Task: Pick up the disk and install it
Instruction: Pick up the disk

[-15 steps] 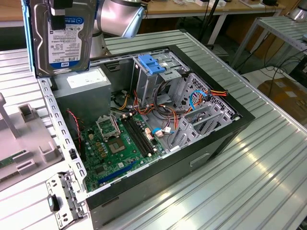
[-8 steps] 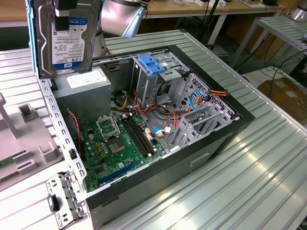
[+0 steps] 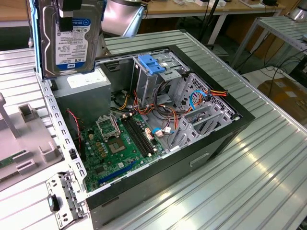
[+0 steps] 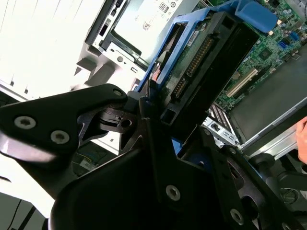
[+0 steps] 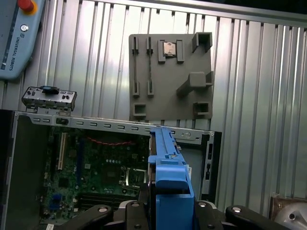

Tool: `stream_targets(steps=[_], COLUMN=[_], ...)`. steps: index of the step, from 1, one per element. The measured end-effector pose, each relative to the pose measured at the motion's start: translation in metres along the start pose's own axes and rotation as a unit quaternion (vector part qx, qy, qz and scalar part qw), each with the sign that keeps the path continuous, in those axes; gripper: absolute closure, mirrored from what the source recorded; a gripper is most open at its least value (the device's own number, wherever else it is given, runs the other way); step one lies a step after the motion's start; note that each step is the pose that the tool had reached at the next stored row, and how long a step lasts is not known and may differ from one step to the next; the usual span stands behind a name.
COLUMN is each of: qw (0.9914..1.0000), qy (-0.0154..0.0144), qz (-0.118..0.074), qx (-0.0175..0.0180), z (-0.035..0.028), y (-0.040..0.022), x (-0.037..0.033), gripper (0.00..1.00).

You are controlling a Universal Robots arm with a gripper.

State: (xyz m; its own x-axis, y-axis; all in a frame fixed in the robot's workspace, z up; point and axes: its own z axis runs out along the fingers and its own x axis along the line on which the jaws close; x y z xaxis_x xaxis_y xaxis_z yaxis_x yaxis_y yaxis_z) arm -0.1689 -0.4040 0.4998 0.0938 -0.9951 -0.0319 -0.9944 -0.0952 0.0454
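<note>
The disk (image 3: 67, 40), a grey hard drive with a white and blue label in a blue carrier, hangs upright in the air above the far-left corner of the open computer case (image 3: 225, 129) in the exterior view. My gripper (image 3: 70, 14) is shut on its upper end. In the second wrist view the black fingers (image 4: 153, 143) clamp the disk (image 4: 206, 57), whose connector edge faces the camera. In the first wrist view the blue carrier rail (image 5: 167, 163) stands out from between the gripper (image 5: 168, 213), over the case's edge.
Inside the case lie a green motherboard (image 3: 115, 143), loose cables and a metal drive cage topped by a fixed blue bracket (image 3: 152, 63). A grey fixture plate (image 5: 170, 76), a small metal bracket (image 5: 48, 98) and a teach pendant (image 5: 14, 38) lie on the ribbed table beside the case.
</note>
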Motion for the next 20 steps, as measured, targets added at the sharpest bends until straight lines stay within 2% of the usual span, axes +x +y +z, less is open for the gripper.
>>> stream_targets(steps=[20], qw=[1.00000], qy=[0.0000], qz=[0.000], qx=[0.0000], z=[-0.0007], y=[-0.0088], x=[0.0095], gripper=[0.64])
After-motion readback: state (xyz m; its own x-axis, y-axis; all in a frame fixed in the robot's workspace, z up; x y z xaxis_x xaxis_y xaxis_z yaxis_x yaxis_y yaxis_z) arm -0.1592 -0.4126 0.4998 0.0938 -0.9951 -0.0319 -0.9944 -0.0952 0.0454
